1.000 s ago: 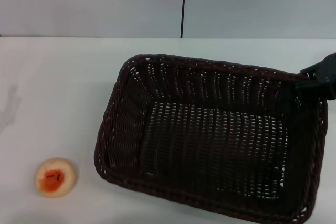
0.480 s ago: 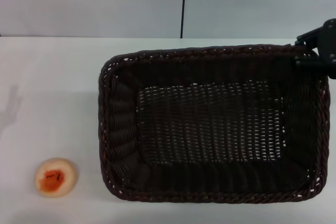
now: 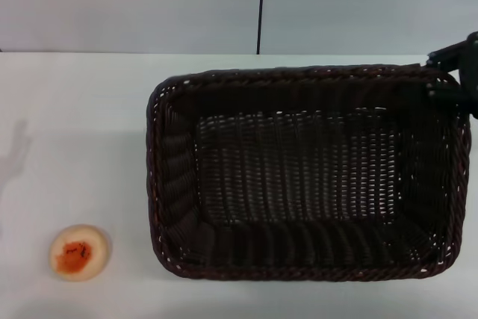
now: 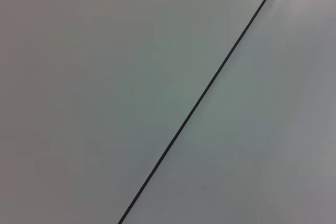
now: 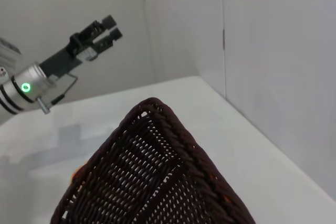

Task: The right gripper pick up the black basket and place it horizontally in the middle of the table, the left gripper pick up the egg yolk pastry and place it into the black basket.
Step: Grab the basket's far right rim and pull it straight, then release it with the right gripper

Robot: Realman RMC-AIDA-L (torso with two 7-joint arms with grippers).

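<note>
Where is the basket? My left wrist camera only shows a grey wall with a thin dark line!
Observer: The black basket is held up over the white table by the right gripper, long side running left to right, in the head view.
Operator: Is the yummy pastry inside it?
Observer: No. The egg yolk pastry lies on the table, outside the basket, near the front on the robot's left.
Operator: Where is my arm, then?
Observer: The right wrist view shows the left gripper up in the air above the table, not near the pastry. The right gripper is at the basket's far right corner.
</note>
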